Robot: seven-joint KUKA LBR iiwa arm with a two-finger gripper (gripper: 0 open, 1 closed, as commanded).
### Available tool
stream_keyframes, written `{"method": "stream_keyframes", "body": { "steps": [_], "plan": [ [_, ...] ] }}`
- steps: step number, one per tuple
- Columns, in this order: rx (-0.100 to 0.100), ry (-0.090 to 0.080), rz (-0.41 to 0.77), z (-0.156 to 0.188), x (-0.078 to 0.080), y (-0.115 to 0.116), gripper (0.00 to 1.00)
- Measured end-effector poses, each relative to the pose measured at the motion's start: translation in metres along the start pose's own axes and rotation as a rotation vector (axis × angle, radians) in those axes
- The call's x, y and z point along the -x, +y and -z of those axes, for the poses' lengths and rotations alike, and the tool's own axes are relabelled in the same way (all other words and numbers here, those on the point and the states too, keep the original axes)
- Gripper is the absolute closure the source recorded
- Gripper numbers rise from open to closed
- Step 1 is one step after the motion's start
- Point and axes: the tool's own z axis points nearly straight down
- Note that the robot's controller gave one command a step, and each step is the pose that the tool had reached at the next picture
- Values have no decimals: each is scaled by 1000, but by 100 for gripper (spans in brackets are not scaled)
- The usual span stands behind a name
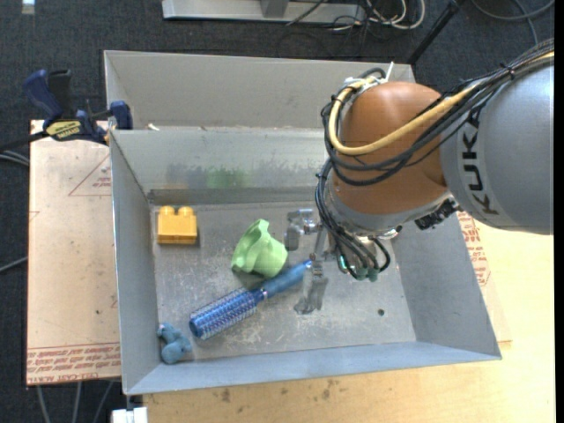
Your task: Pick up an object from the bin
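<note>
The hand [307, 263] is wide open, low in the grey metal bin [132, 236]. It has one finger on each side of the handle end of the blue plastic round hairbrush [233, 305], probably because this thin part fits between them. The green crumpled soft thing [258, 249] lies just beside.

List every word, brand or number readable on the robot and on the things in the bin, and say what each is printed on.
"KUKA": large black letters on the arm's grey link.
No text can be read on the yellow block, the green crumpled thing, the blue brush or the small blue piece.
</note>
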Motion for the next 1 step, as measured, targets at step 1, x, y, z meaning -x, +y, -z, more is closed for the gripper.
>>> {"method": "stream_keyframes", "body": {
  "steps": [1],
  "plan": [
    [0,-1,-193,-127,30,18,0]
  ]
}}
